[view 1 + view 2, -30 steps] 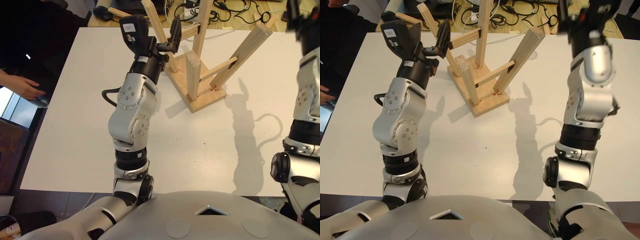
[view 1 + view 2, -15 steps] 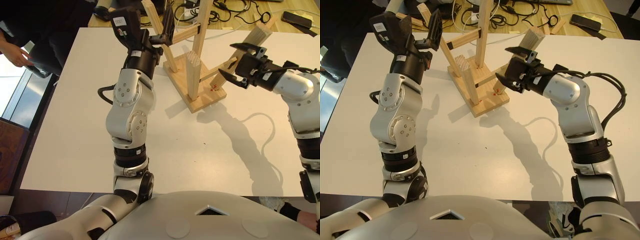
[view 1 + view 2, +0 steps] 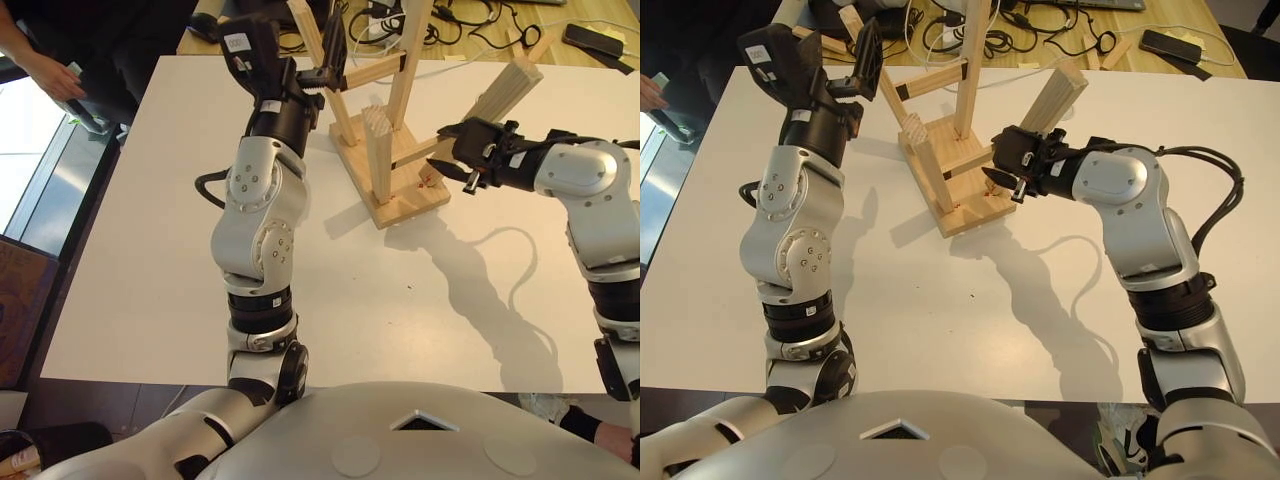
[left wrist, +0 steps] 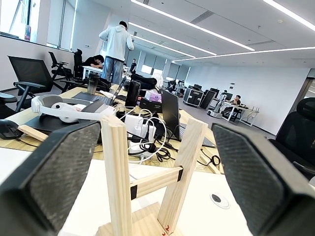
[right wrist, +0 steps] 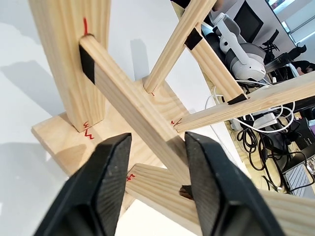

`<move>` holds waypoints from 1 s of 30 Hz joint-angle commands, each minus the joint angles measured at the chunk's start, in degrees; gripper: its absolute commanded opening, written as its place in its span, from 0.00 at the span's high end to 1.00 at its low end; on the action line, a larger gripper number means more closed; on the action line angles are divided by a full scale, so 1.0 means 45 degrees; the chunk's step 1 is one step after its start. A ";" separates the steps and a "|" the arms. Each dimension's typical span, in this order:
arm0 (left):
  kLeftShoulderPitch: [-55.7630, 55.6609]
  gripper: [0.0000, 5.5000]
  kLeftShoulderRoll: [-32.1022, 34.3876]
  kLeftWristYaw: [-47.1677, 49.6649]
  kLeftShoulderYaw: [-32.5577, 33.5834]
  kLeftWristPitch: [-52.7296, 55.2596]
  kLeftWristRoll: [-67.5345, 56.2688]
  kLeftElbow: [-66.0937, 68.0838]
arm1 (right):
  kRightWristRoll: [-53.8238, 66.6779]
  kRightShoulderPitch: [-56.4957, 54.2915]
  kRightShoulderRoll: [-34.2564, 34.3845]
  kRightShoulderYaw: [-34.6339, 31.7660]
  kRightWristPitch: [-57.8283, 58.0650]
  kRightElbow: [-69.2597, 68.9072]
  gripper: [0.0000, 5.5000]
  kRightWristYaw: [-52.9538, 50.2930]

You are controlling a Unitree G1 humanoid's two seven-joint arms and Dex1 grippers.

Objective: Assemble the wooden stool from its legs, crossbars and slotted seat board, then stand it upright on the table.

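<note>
The wooden stool stands upside down at the far middle of the white table, seat board flat on the table and legs pointing up. My right gripper is low at its right side, half closed. Its fingers straddle a black-tipped crossbar between two legs, just above the board. My left gripper is raised at the stool's far left, open. Between its pads, farther off, are two legs and a crossbar, and it touches none of them.
Beyond the table's far edge is a desk with cables, a phone and loose wooden pieces. Bare tabletop stretches in front of the stool and to the left of it.
My right gripper has dropped from high on the right to the stool's base and closed in around the low crossbar. The stool has shifted slightly. My left gripper rose a little.
</note>
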 commanded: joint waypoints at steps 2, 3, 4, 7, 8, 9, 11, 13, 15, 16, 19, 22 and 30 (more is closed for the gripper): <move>-0.0081 0.24 0.0024 -0.0015 0.0014 0.0027 0.0052 0.0139 | 0.0186 -0.0342 -0.0393 -0.0284 -0.0033 0.0435 0.69 0.0376; -0.0067 0.24 0.0030 -0.0024 0.0009 0.0024 0.0058 0.0150 | 0.0506 -0.0434 -0.0281 -0.0502 0.0156 0.0379 0.69 0.0444; -0.0066 0.24 0.0036 -0.0032 0.0009 0.0018 0.0062 0.0171 | 0.0871 -0.0553 -0.0106 -0.0759 0.0423 0.0307 0.69 0.0489; -0.0032 0.24 0.0053 -0.0049 0.0016 0.0003 0.0065 0.0195 | 0.2350 -0.1151 0.0731 -0.1728 0.1949 -0.0059 0.69 0.0261; -0.0018 0.24 0.0057 -0.0052 0.0021 -0.0001 0.0065 0.0194 | 0.3015 -0.1437 0.1128 -0.2161 0.2681 -0.0220 0.69 0.0080; -0.0010 0.24 0.0057 -0.0053 0.0025 -0.0006 0.0065 0.0194 | 0.3506 -0.1673 0.1455 -0.2517 0.3273 -0.0343 0.69 -0.0133; -0.0008 0.24 0.0048 -0.0047 0.0024 -0.0030 0.0073 0.0198 | 0.4362 -0.2280 0.2746 -0.3465 0.4381 -0.0468 0.69 -0.1440; -0.0028 0.24 0.0036 -0.0039 0.0026 -0.0056 0.0080 0.0210 | 0.4833 -0.2551 0.3824 -0.3909 0.5142 -0.0814 0.76 -0.2694; -0.0087 0.24 0.0018 -0.0027 0.0019 -0.0058 0.0081 0.0228 | 0.4807 -0.2003 0.3839 -0.3171 0.6381 -0.1372 0.82 -0.3231; -0.0114 0.24 0.0009 -0.0012 0.0018 -0.0041 0.0078 0.0207 | 0.4616 -0.1282 0.3340 -0.2257 0.7148 -0.1712 0.85 -0.3271; -0.0092 0.24 0.0010 0.0027 0.0060 0.0014 0.0056 0.0091 | 0.4472 0.0232 0.3215 -0.1635 1.0695 -0.1422 0.95 -0.4446; -0.0042 0.24 0.0005 0.0057 0.0080 0.0012 0.0063 0.0065 | 0.4195 0.0368 0.4860 -0.2856 1.2104 -0.0257 0.99 -0.6015; -0.0127 0.24 0.0053 0.0001 0.0107 -0.0121 0.0103 0.0251 | 0.5509 -0.1197 0.7359 -0.5073 0.7402 -0.1377 0.99 -0.6723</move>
